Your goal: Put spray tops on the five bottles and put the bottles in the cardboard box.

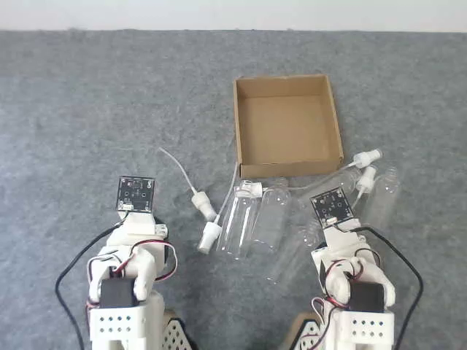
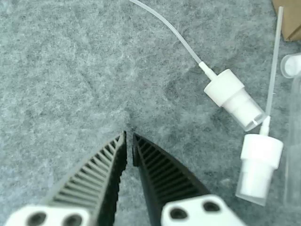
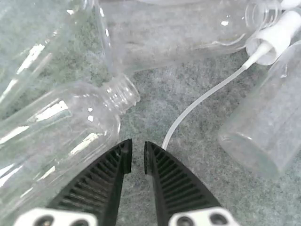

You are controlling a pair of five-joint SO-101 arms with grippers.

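Left gripper (image 2: 129, 136) is pinched closed on nothing over the grey mat (image 2: 70, 70). The two loose spray tops (image 2: 233, 99) lie just off to its right, toward the bottles, with their dip tubes trailing away from the arm, so I'd say this arm is the closer one for grabbing a top. Right gripper (image 3: 137, 145) is pretty much closed and empty too, with an uncapped bottle (image 3: 61, 132) on its side, open threaded neck just ahead of the jaw tips, and the cardboard box (image 1: 288, 124) beyond.
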